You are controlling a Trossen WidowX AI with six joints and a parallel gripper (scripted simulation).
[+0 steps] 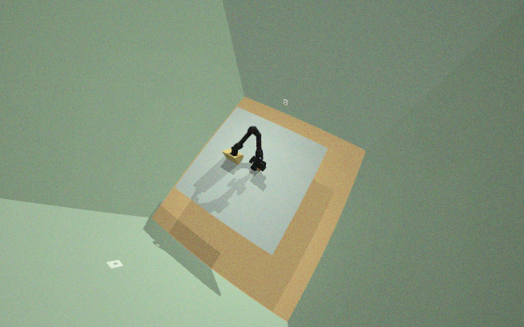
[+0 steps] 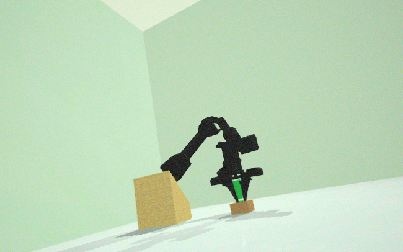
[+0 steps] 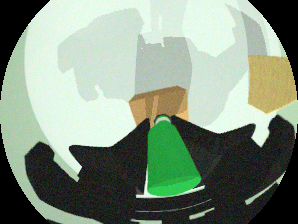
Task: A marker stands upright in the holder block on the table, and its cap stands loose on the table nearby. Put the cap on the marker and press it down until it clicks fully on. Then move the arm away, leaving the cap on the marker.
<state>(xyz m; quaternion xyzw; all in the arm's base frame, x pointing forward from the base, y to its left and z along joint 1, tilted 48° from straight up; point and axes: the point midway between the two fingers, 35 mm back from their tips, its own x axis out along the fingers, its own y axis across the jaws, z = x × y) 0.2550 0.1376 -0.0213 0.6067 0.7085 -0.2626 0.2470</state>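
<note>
Your gripper (image 1: 258, 168) (image 2: 241, 200) (image 3: 160, 120) pinches the green cap (image 2: 237, 189) (image 3: 171, 160) over the holder block (image 2: 240, 207) (image 3: 172, 100); seating looks near done, release and retreat remain.

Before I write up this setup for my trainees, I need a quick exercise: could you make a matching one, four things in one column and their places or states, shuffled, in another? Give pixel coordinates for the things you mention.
Things:
1. Green cap (image 2: 237, 189) (image 3: 172, 160)
2. Holder block (image 2: 241, 207) (image 3: 172, 100)
3. Jaws
4. Yellowish wedge-shaped block (image 1: 235, 157) (image 2: 154, 202) (image 3: 272, 82)

Places or states:
A. Closed on something green
B. Under the arm's lower end, as its base
C. Between the jaws
D. On the table, just below the fingertips

Right pairs: 1-C; 2-D; 3-A; 4-B
</note>
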